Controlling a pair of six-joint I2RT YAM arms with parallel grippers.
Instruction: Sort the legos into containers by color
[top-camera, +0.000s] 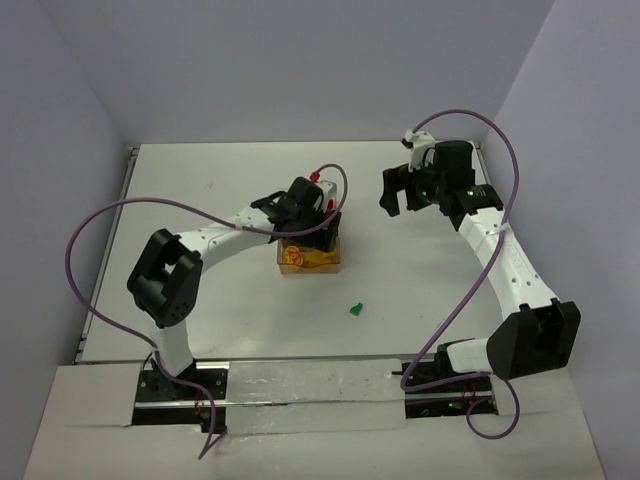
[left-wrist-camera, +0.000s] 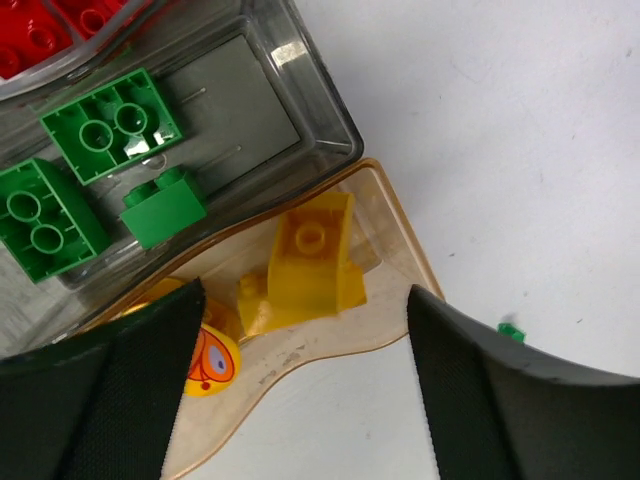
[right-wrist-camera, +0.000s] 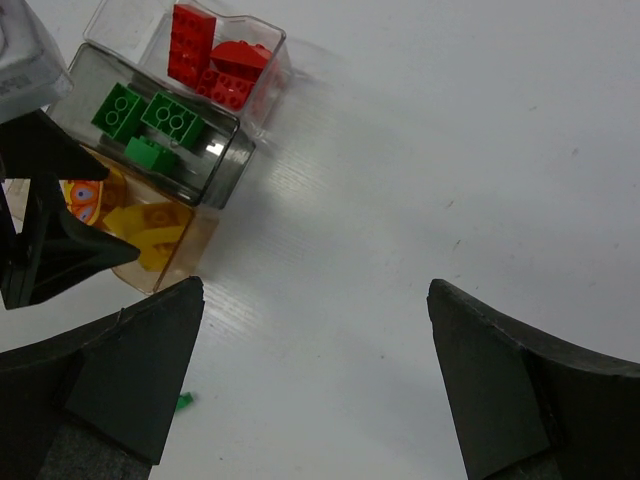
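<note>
Trays sit in one touching row on the table's middle, running near to far.
- Amber tray (left-wrist-camera: 400, 240), nearest: a yellow brick (left-wrist-camera: 305, 265) lying tilted, plus a round yellow piece with a printed face (left-wrist-camera: 208, 362) partly under the left finger.
- Grey tray (left-wrist-camera: 330, 120), middle: three green bricks (left-wrist-camera: 110, 125), two large with hollow undersides up, one small.
- Clear tray (right-wrist-camera: 268, 42), farthest: several red bricks (right-wrist-camera: 215, 62).
- One small green piece (top-camera: 355, 310) lies loose on the bare table, near and right of the amber tray, apart from it.

Left gripper (left-wrist-camera: 305, 300) hangs over the amber tray. Its fingers are spread wide on either side of the yellow brick, and nothing is clamped between them.

Right gripper (top-camera: 400, 190) is held right of the row, well apart from it. Its fingers are fully spread and empty, with only table below.

Surface: the table (top-camera: 200, 200) is white and matte, with faint scuffs and a soft sheen by the trays.

Room: plain pale lavender walls (top-camera: 300, 60) close the left, far and right sides. Purple cables (top-camera: 150, 202) loop from both arms.
</note>
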